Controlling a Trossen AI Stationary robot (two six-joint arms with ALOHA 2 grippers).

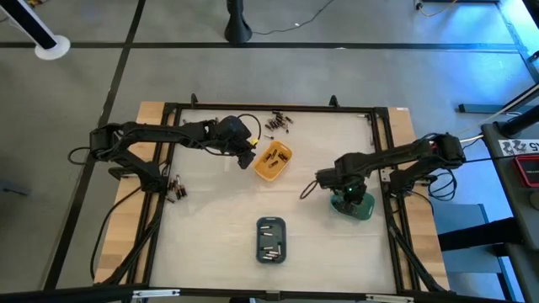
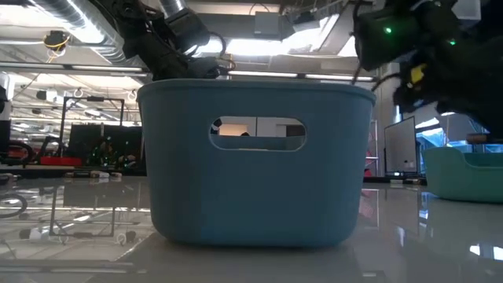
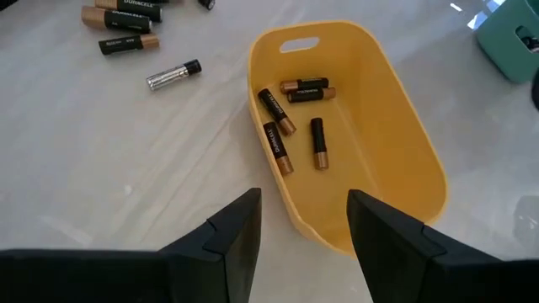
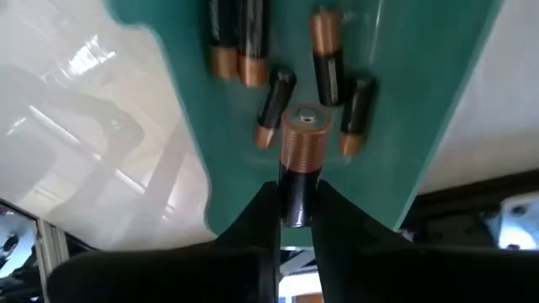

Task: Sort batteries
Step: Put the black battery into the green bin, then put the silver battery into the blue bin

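Above the green tray at the right side of the tabletop, the right tool pinches one copper-topped battery by its black lower end, the copper end pointing up away from the tray floor, where several similar cells already lie. The step in hand looks to be the drop into this tray, and doing it well probably means keeping the cell over the middle of the tray, clear of the walls, and lowering it close to the floor before the fingers part, so that it lies down among the others instead of bouncing out or rolling off the rim. A slow, small parting should be enough, since the cell is slim and held only at its tail. The left tool hovers with its fingers spread and empty just short of the near end of the yellow tray, which holds five copper-and-black batteries. Beyond that tray, loose cells and one silvery battery wait unsorted on the tabletop, well apart from the right arm. A blue tray near the front edge holds a few more cells. The left arm would do well to wait clear until the right one has let go.
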